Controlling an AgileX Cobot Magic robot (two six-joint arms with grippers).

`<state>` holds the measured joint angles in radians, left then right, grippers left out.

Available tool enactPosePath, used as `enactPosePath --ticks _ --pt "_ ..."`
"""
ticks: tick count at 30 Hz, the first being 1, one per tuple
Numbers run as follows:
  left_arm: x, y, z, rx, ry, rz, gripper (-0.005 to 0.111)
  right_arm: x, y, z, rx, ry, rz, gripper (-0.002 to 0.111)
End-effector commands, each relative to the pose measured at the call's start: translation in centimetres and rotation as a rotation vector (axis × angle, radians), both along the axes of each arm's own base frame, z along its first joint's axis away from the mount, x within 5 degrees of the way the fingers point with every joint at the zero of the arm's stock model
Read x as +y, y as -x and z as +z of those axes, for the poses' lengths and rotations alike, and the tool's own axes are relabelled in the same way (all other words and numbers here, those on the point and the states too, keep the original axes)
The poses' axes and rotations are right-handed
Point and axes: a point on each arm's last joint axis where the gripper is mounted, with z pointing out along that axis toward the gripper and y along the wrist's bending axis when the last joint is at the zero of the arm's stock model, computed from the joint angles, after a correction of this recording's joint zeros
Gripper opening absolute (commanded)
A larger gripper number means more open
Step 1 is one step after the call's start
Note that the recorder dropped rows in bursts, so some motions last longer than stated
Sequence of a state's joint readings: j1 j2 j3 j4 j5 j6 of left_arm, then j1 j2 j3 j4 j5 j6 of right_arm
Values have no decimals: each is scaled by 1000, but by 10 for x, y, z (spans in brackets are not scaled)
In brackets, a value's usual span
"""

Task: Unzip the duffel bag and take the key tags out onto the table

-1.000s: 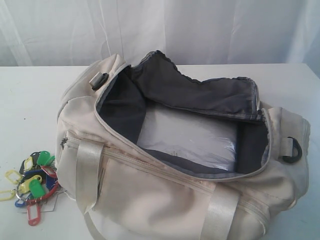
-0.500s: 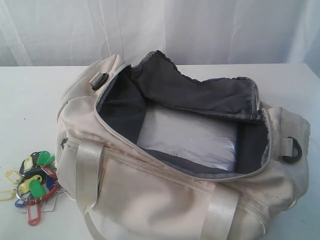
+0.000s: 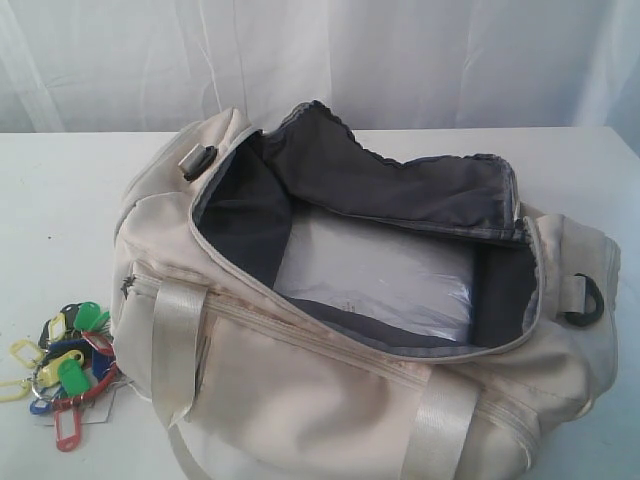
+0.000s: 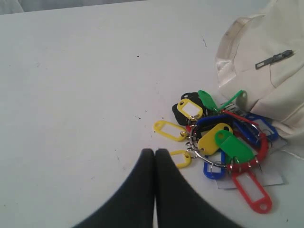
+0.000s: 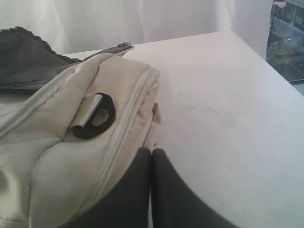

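Observation:
The cream duffel bag (image 3: 330,400) lies unzipped on the white table (image 3: 60,200), its dark grey lining (image 3: 400,190) spread open around a pale floor panel. The key tags (image 3: 65,365) lie in a heap on the table just left of the bag. In the left wrist view the key tags (image 4: 221,140) rest beside the bag's end (image 4: 266,71), and my left gripper (image 4: 155,152) is shut and empty, just short of a yellow tag. My right gripper (image 5: 152,151) is shut and empty beside the bag's other end (image 5: 71,156), near a black D-ring (image 5: 95,116). Neither gripper shows in the exterior view.
A white curtain (image 3: 320,60) hangs behind the table. A white paper label (image 4: 266,178) lies under the tags. The table edge (image 5: 285,80) runs near the right gripper, with a window beyond it.

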<state>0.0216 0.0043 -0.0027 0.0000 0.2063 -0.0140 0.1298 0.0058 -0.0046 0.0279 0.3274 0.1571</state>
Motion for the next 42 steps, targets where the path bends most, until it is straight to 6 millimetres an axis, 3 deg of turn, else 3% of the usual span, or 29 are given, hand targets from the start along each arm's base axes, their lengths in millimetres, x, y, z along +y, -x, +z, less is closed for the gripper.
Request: enactPosePath --ticks 1,42 --pt "0 0 -1 0 -4 -8 0 0 0 0 -16 -13 -2 0" --pt "0 0 -1 1 -4 -8 0 3 1 0 -36 142 99 0"
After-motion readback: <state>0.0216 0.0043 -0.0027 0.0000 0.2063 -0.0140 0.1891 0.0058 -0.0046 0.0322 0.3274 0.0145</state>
